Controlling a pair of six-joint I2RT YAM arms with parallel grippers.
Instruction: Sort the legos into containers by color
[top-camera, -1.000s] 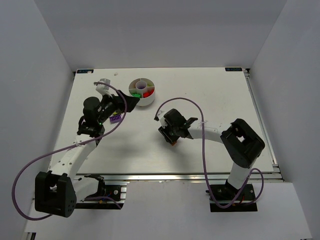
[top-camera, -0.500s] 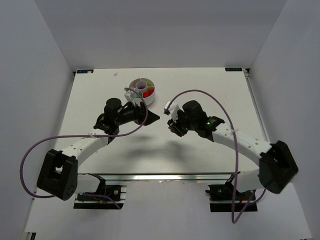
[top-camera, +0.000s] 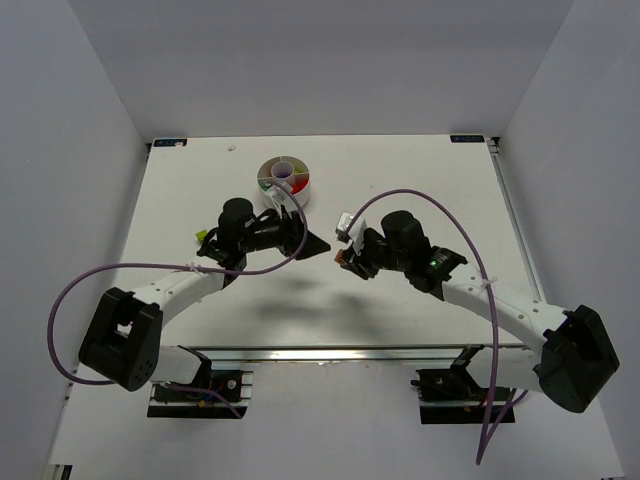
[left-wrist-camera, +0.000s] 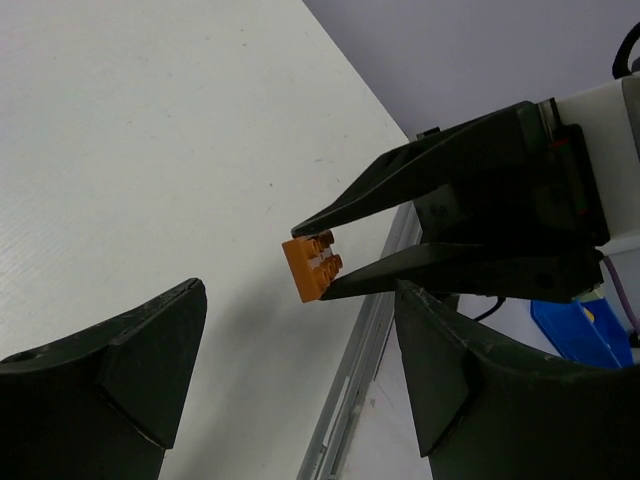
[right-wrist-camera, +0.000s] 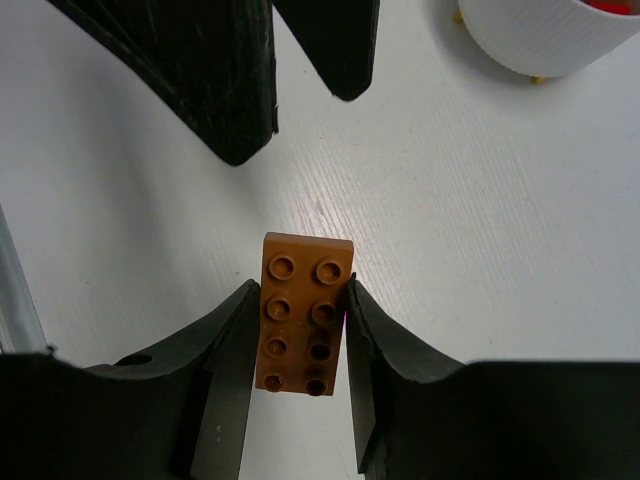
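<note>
Left side: left arm reaches in over the white table (top-camera: 420, 180), purple cable (top-camera: 75, 290) looping off it. Left gripper (top-camera: 305, 241) sits in front of the dish, pointing right. Jaws spread wide with nothing between them, plain in the left wrist view. Its black fingers (right-wrist-camera: 235, 85) face the brick head-on, near it but not touching.

Centre, back: round white dish (top-camera: 301, 196) stands on the table behind the left gripper and just beyond it. Colour shows in its sections: green legos (top-camera: 268, 184) in a left wedge, purple legos (top-camera: 284, 172) in the middle well, red legos (top-camera: 297, 184) in a right wedge. Single pieces are too small to count. The dish's ribbed wall also shows at the upper right corner of the right wrist view.

Centre, front: orange brick (right-wrist-camera: 303, 310), two studs wide and four long, is pinched by its long sides in the right gripper (top-camera: 347, 258). Studs face the wrist camera. The front end sticks out past the fingertips toward the left gripper. From the left wrist view the brick looks to be held off the table. It is outside the dish, in front of it and to the right.

Right side: right arm comes in from the right, wrist pointing left, a purple cable arching over it.
</note>
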